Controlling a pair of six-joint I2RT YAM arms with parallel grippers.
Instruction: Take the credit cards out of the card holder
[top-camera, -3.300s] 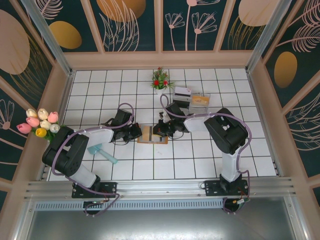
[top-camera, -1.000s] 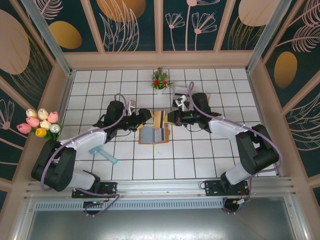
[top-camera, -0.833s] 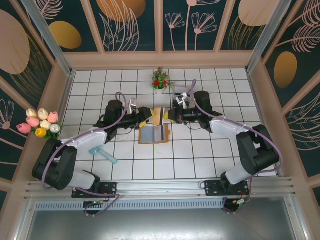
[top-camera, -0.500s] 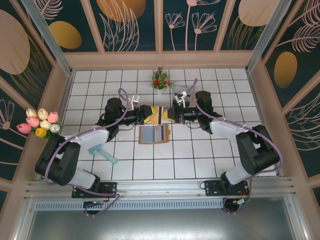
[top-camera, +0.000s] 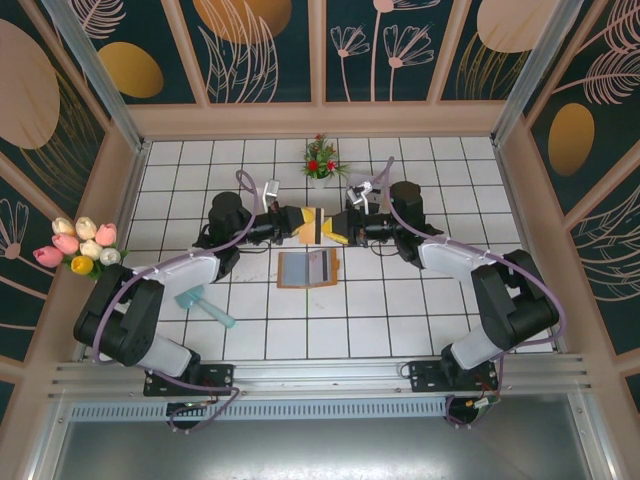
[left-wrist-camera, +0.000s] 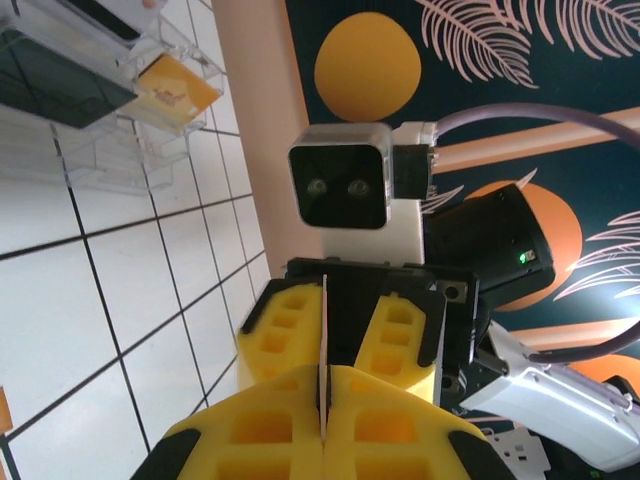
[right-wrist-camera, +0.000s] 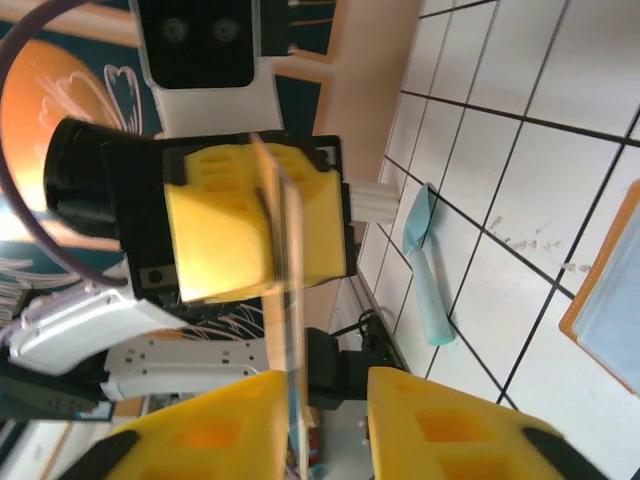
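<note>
Above the middle of the white tiled counter (top-camera: 400, 320) the two arms meet tip to tip. The left end effector (top-camera: 304, 223) is closed tight on a thin rectangular card (top-camera: 318, 226), its yellow fingers (left-wrist-camera: 400, 430) pressed flat on both faces. The card stands on edge in the air, and its colour is hard to tell. The right end effector (top-camera: 334, 230) faces it from the right with its jaws partly apart. The card's edge lies against one yellow finger (right-wrist-camera: 215, 425), while the other finger stands clear of it.

The orange-brown leather-like folding card holder (top-camera: 307, 268) lies open on the counter just nearer than the two tips, touched by neither. A pale blue-grey panel shows inside it. A teal-green plastic spatula lies on the counter near and left, well apart from the holder. A clear plastic tray (left-wrist-camera: 90, 110) stands farther off, near the right arm.
</note>
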